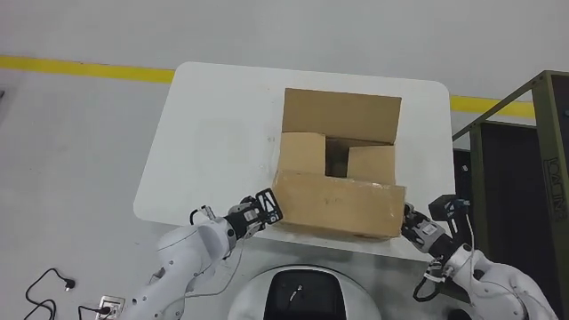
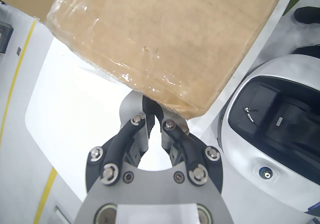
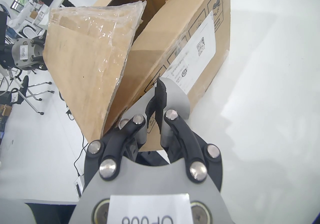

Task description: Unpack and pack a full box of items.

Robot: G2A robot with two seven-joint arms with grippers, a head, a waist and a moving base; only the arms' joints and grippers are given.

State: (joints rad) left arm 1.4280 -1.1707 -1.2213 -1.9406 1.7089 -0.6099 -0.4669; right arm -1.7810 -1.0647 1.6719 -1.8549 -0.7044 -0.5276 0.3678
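Box [image 1: 342,114] on table [image 1: 222,142], white printed label [image 3: 195,60] on side; left gripper [image 2: 153,116], right gripper [image 3: 156,101] jaws closed at front flap [image 1: 338,204] corners.

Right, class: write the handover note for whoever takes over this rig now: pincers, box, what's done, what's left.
Left pincer: shut, at the left corner of the near flap; whether it grips cannot be told.
Right pincer: shut, at that flap's right corner; same doubt.
Box stands on the table, near flap and far flap folded outward.
Done: outer flaps open.
Left: side flaps lie over the opening, contents hidden; fold them out, unpack, repack.
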